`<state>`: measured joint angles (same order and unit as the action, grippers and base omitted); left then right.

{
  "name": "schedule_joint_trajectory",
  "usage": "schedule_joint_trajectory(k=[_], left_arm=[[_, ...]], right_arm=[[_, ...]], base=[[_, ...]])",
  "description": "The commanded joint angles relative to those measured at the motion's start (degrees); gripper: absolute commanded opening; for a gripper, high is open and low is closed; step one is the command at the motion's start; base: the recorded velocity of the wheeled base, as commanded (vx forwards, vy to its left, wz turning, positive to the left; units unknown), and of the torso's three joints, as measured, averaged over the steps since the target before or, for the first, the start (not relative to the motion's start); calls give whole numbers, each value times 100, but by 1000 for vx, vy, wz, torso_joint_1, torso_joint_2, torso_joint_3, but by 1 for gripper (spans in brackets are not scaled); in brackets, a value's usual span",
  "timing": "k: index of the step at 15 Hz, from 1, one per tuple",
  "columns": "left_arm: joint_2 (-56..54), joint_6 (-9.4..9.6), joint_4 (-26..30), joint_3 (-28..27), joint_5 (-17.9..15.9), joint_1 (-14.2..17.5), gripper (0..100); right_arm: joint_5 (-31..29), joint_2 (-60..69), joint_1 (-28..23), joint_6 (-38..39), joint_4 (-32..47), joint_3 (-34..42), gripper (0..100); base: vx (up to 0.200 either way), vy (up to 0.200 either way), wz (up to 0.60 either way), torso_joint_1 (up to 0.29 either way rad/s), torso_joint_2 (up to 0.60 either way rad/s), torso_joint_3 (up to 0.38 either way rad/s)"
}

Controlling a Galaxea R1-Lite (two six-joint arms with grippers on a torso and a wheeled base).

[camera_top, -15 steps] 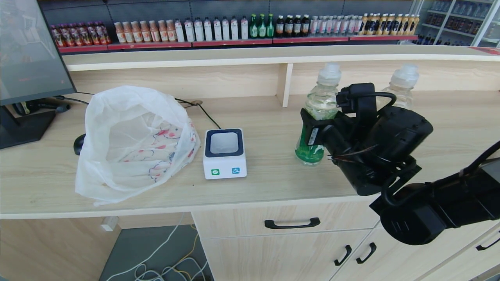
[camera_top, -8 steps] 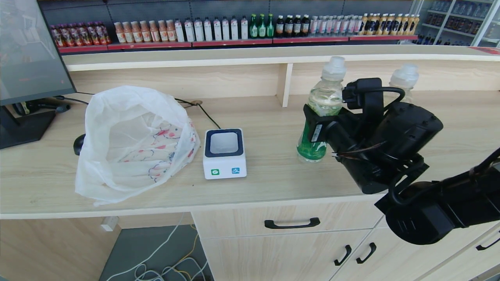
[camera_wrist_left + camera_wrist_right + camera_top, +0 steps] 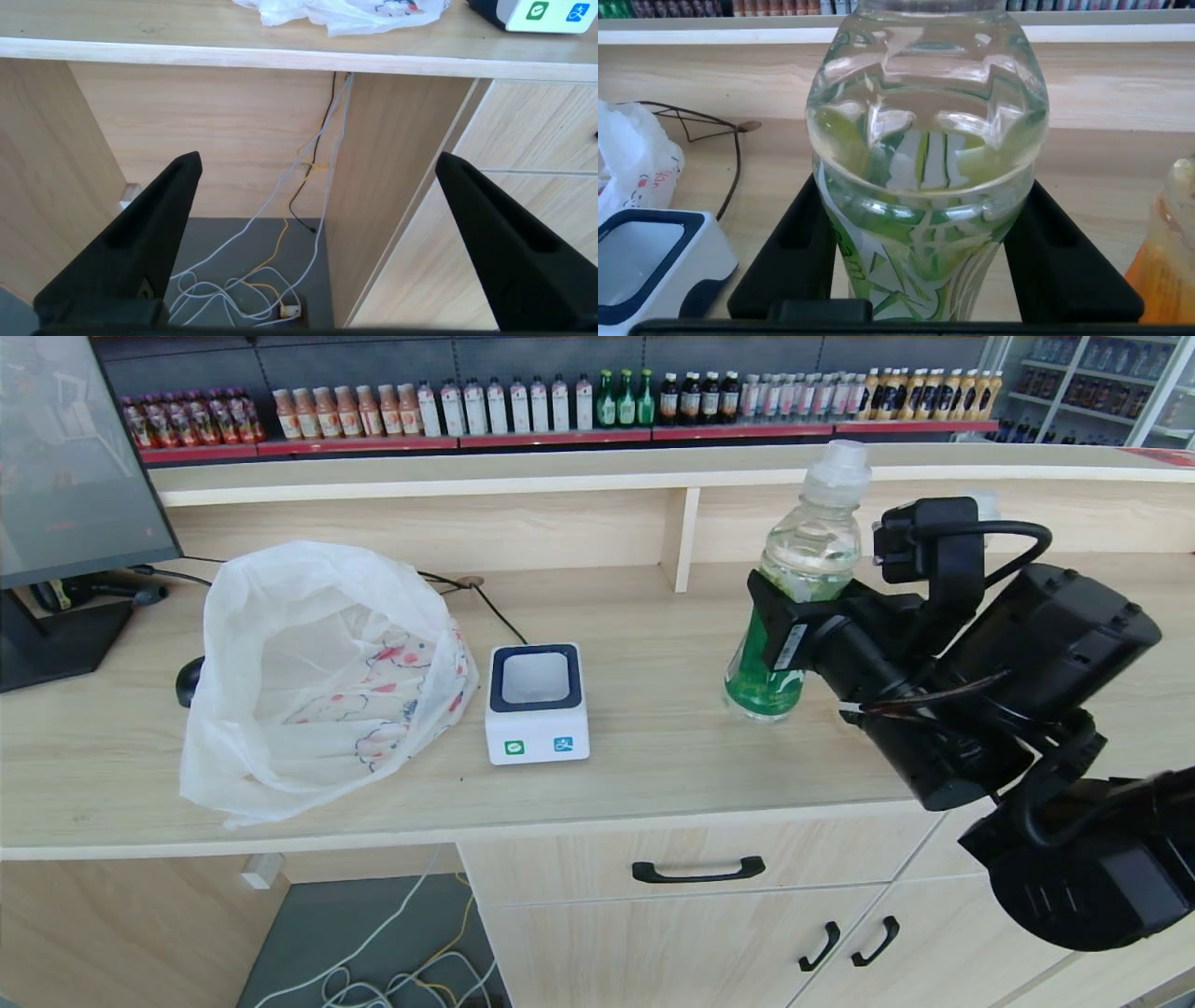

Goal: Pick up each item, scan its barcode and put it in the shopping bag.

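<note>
A clear bottle [image 3: 810, 546] with a green label and a white cap hangs upright above the right part of the wooden counter [image 3: 653, 747]. My right gripper [image 3: 780, 627] is shut on its labelled middle. In the right wrist view the bottle [image 3: 924, 140] stands between the two black fingers [image 3: 799, 243]. The white scanner [image 3: 537, 702] sits at the counter's middle, left of the bottle. An open white shopping bag [image 3: 317, 672] lies left of the scanner. My left gripper [image 3: 318, 173] is open in front of and above the counter's front edge, holding nothing.
A second bottle [image 3: 1169, 243] with orange contents stands close beside the held one. A monitor [image 3: 75, 457] and a mouse [image 3: 189, 679] sit at the far left. A raised ledge with a divider [image 3: 686, 537] backs the counter. Drawers [image 3: 698, 871] lie below.
My right gripper has lifted the green-label bottle off the counter, rising and drifting a little to the right. The bag and the scanner have not moved.
</note>
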<state>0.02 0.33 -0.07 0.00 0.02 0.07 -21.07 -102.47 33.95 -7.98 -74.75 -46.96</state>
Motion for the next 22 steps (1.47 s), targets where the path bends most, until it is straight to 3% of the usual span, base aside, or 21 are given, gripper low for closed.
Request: schedule_joint_trajectory(k=[1, 11, 17, 22], left_arm=[[-2, 2, -1, 0, -2, 1, 100], [-2, 2, -1, 0, -2, 1, 100], [-2, 2, -1, 0, -2, 1, 100], [-2, 2, -1, 0, 6, 1, 100]], right_arm=[[50, 456, 77, 7, -4, 345, 0], [76, 1775, 956, 298, -75, 1857, 0], [393, 2847, 1008, 298, -171, 3158, 0], [639, 3339, 1272, 289, -145, 3465, 0]], base=[[0, 0, 0, 0, 0, 0], [0, 0, 0, 0, 0, 0], [0, 0, 0, 0, 0, 0], [0, 0, 0, 0, 0, 0]])
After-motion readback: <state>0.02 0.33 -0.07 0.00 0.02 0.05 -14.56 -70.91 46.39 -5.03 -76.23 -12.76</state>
